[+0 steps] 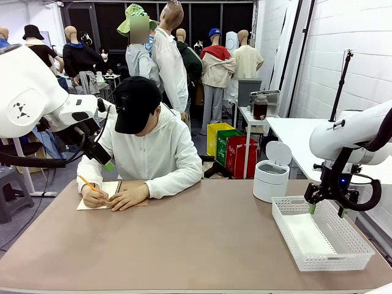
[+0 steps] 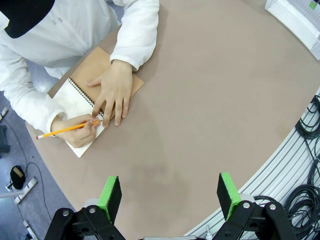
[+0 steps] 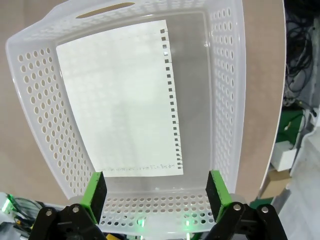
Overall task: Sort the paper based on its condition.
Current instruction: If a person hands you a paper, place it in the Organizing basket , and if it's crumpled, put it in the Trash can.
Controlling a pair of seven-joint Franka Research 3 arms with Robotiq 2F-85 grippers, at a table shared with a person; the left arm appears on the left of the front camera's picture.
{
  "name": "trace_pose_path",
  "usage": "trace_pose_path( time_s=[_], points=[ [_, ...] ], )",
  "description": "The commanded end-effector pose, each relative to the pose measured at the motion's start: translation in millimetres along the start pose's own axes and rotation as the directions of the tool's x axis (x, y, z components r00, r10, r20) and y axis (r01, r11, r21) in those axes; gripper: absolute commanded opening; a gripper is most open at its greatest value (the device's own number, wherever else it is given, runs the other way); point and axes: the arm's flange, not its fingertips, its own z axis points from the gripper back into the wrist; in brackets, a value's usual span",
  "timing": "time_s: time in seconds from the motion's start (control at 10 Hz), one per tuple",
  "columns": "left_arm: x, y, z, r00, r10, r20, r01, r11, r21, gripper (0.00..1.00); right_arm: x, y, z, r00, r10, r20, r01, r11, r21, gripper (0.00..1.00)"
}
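At the lower right, one paper (image 3: pixel 120 100) is seen lying flat in the basket (image 1: pixel 286 234). The right gripper (image 1: pixel 326 211) is held just above it, released and empty. At the left, the left gripper (image 2: pixel 170 196) is spread wide, grasping nothing. Farther away, a notebook (image 2: pixel 74 99) is written in by a person (image 1: pixel 153 153).

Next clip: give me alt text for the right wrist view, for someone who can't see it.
A single flat white sheet of paper, with torn binding holes along one edge, lies on the bottom of a white perforated basket. The right gripper hangs open above it, holding nothing.
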Motion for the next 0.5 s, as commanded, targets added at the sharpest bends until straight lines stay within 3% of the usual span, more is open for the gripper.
trace_pose_path(
  time_s=[0.0, 0.4],
  points=[
    [-0.2, 0.4, 0.6, 1.000, -0.006, 0.006, 0.006, 1.000, -0.018, 1.00, 0.3, -1.5, -2.0, 1.000, 0.010, -0.004, -0.010, 1.000, 0.014, 1.00],
    [-0.2, 0.4, 0.6, 1.000, -0.006, 0.006, 0.006, 1.000, -0.018, 1.00, 0.0, 0.0, 0.0, 1.000, 0.000, 0.000, 0.000, 1.000, 0.000, 1.00]
  ],
)
